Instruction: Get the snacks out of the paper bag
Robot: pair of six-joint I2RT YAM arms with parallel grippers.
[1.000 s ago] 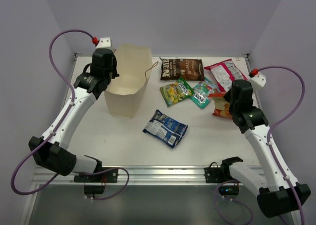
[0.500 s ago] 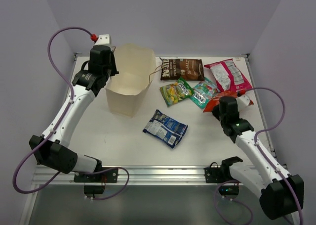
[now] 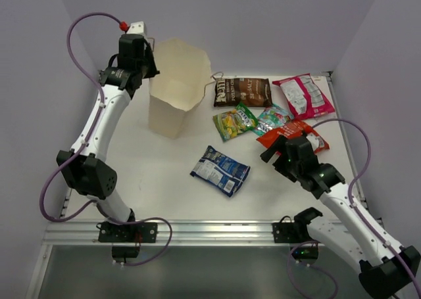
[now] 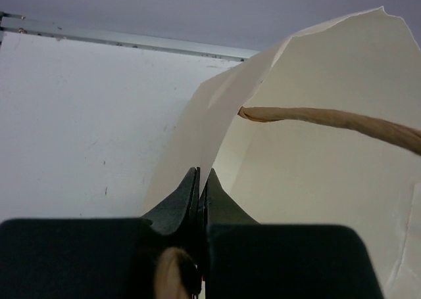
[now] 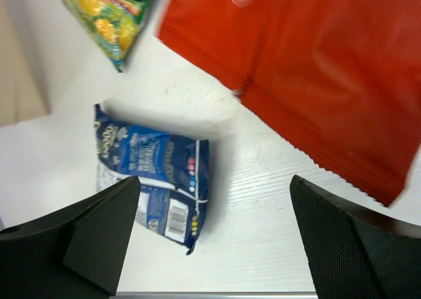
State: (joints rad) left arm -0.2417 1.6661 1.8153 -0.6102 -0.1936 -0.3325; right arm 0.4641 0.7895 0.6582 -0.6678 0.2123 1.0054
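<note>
The paper bag point(image 3: 176, 82) stands in the upper left of the top view with its mouth open. Its left rim is pinched in the clenched left gripper point(image 3: 148, 69). In the left wrist view those fingers press flat on the paper edge, and a twisted string handle point(image 4: 329, 118) crosses the opening beyond. From above it is hard to say whether the bag's base sits flat.

Six lie outside it on the table point(image 3: 158, 194). The dark brown packet point(image 3: 242, 92) is just right of the bag and the pink-and-white packet point(image 3: 302, 95) is in the upper right. The yellow-green packet point(image 3: 233, 121) and teal-green packet point(image 3: 271, 120) touch at centre, and the orange-red packet point(image 3: 293, 133) sits against the teal one. The blue-and-white packet point(image 3: 220, 170) lies alone, lower centre.

The right gripper point(image 3: 277, 153) hovers at the orange-red packet's lower left edge, jaws spread wide, grasping nothing.

The tabletop is matt white with a few faint specks. An aluminium rail point(image 3: 210, 232) runs along the bottom edge and another rail point(image 4: 131, 41) along the back. Pale lilac walls point(image 3: 230, 23) close in on three sides, and purple cables point(image 3: 79, 43) loop from the arms
</note>
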